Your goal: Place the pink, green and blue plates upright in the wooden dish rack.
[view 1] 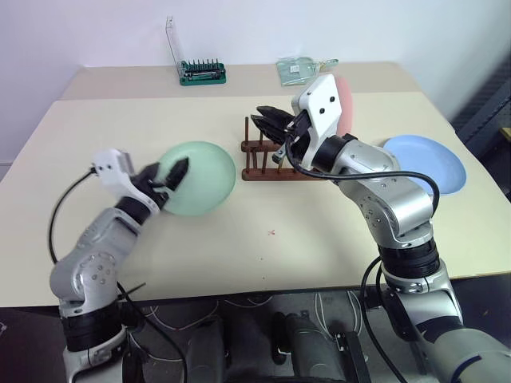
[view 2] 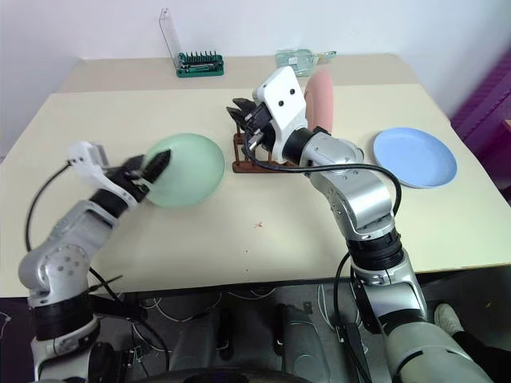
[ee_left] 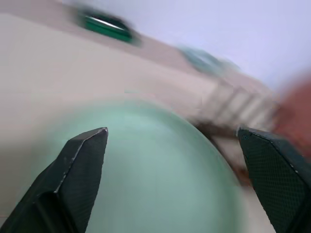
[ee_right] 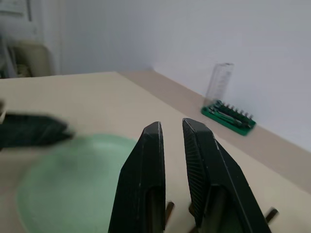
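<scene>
My left end effector [view 1: 165, 177] is spread wide over the green plate [view 1: 200, 177] just left of the wooden dish rack [view 1: 267, 159]; right end effector [view 1: 267, 121] (fingers nearly together, empty) hovers above the rack, pink plate [view 2: 320, 100] standing in it.

I see a beige table [view 1: 239, 263] set against a plain white wall [view 1: 239, 28], lit evenly. A darker, pinkish-tan strip runs along behind it. Under the front edge, cables [view 1: 239, 307] trail across a dark floor [view 1: 24, 343].
</scene>
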Controlling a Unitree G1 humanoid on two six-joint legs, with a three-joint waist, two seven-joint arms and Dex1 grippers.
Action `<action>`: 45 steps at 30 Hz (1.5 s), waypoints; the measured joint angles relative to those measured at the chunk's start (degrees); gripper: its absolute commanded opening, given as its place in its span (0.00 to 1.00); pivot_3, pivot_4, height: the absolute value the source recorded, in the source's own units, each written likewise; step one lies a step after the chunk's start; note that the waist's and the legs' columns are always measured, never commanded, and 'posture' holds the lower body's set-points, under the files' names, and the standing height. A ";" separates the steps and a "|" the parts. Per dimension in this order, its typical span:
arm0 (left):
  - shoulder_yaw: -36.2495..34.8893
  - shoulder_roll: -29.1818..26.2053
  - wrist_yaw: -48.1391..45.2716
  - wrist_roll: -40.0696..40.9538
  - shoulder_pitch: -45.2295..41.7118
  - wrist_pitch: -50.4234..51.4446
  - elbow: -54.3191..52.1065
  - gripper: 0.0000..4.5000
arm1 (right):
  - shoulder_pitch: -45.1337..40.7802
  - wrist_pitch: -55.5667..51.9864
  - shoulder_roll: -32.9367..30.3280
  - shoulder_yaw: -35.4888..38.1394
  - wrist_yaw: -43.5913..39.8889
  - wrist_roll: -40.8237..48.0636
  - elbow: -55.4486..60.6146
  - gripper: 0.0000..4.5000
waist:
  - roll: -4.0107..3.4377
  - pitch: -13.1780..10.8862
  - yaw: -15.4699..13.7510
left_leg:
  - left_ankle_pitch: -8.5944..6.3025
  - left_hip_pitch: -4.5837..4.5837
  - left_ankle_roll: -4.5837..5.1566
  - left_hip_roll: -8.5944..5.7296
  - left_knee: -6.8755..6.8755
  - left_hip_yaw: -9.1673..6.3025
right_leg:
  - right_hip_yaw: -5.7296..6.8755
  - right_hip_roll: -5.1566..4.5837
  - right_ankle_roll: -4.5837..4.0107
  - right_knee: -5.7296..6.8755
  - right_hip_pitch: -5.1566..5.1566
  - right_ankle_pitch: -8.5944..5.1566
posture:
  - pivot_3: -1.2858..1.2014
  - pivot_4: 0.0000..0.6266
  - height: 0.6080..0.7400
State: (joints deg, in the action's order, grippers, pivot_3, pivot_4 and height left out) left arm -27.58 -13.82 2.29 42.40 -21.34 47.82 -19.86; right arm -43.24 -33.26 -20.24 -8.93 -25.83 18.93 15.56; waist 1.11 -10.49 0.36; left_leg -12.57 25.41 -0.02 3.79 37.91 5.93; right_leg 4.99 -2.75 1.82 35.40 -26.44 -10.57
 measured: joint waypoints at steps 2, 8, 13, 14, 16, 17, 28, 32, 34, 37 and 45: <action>-3.96 1.14 9.92 -0.71 -3.63 3.32 1.98 0.98 | 0.02 0.95 0.00 -0.56 -0.86 -0.68 -0.03 0.14 | 0.04 0.03 0.17 | -0.01 0.00 0.02 -0.02 0.01 0.02 | 0.00 -0.01 0.02 -0.06 0.04 0.01 | 0.52 0.24 0.92; -9.10 3.85 23.31 -1.14 -6.70 14.14 5.34 0.98 | 0.72 3.02 -1.33 -1.63 -6.01 -1.39 -0.29 0.14 | 0.10 0.03 -0.01 | -0.03 0.00 0.05 -0.06 0.00 0.02 | 0.03 0.03 0.03 -0.03 0.03 0.03 | 0.52 0.24 0.92; -9.97 5.27 24.03 1.99 -8.50 18.57 7.65 0.98 | 4.09 5.92 -4.12 -4.74 -12.22 -2.52 0.43 0.14 | 0.12 0.03 0.05 | -0.04 -0.01 0.05 -0.06 0.02 0.03 | 0.03 0.01 -0.01 -0.03 0.03 0.01 | 0.52 0.24 0.92; -9.95 5.38 23.91 2.32 -8.67 19.35 8.06 0.98 | 4.68 6.71 -4.82 -5.40 -13.02 -3.17 0.65 0.14 | 0.12 0.03 0.12 | -0.04 -0.01 0.05 -0.07 0.02 0.04 | 0.03 0.01 -0.01 -0.03 0.02 0.00 | 0.52 0.24 0.92; -10.00 5.85 23.98 2.96 -8.79 20.16 8.46 0.98 | 5.52 8.10 -5.29 -6.30 -13.85 -4.69 0.68 0.14 | 0.12 0.03 0.20 | -0.04 -0.01 0.04 -0.06 0.02 0.04 | 0.03 0.02 -0.01 -0.02 0.01 0.01 | 0.52 0.24 0.92; -10.06 5.87 24.02 3.26 -9.00 20.43 8.49 0.98 | 5.74 8.50 -5.30 -6.44 -14.01 -5.16 0.68 0.14 | 0.12 0.03 0.20 | -0.04 -0.03 0.04 -0.06 0.01 0.04 | 0.03 0.03 -0.01 -0.01 0.02 0.01 | 0.52 0.24 0.92; -12.39 9.59 27.83 3.38 -12.35 20.25 11.57 0.13 | 6.38 10.28 -4.99 -6.53 -14.05 -8.75 0.68 0.14 | 0.15 0.01 -0.03 | -0.04 -0.02 0.04 -0.08 0.03 0.04 | 0.03 0.01 -0.22 -0.03 0.03 0.07 | 0.52 0.24 0.92; -12.41 9.62 28.08 3.34 -12.88 20.22 11.99 0.00 | 6.50 10.70 -4.96 -6.53 -14.11 -9.44 0.68 0.14 | 0.16 0.01 0.12 | -0.04 -0.02 0.04 -0.08 0.03 0.04 | 0.03 0.02 -0.21 -0.03 0.03 0.08 | 0.52 0.24 0.92; -12.36 9.55 28.07 3.28 -12.91 20.21 12.01 0.00 | 6.55 11.22 -4.93 -6.55 -14.22 -9.94 0.68 0.14 | 0.17 0.00 0.13 | -0.04 -0.02 0.04 -0.08 0.03 0.04 | 0.03 0.03 -0.21 -0.03 0.02 0.08 | 0.52 0.24 0.92; -10.56 8.10 26.82 1.57 -12.79 17.82 11.95 0.00 | 6.61 12.58 -4.96 -7.05 -14.38 -11.47 0.63 0.14 | 0.17 0.00 0.15 | -0.04 -0.02 0.03 -0.08 0.03 0.05 | 0.03 0.03 -0.27 -0.03 0.02 0.05 | 0.52 0.24 0.92; -3.53 1.74 18.01 -4.33 -15.85 5.22 8.03 0.00 | 4.97 23.70 -6.82 -11.95 -15.56 -21.24 -5.82 0.77 | 0.19 -0.01 0.01 | -0.04 0.00 0.03 -0.09 0.03 0.10 | 0.03 -0.01 -0.37 -0.09 0.02 0.04 | 0.52 0.24 0.92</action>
State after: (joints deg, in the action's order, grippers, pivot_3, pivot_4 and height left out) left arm -31.11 -12.08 20.30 38.06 -37.19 53.04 -11.83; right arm -38.28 -9.55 -27.06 -20.88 -41.39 -2.30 9.73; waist 1.29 -10.50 0.37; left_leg -12.61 25.41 0.01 3.70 37.95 6.02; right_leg 5.02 -2.76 1.45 35.31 -26.41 -10.54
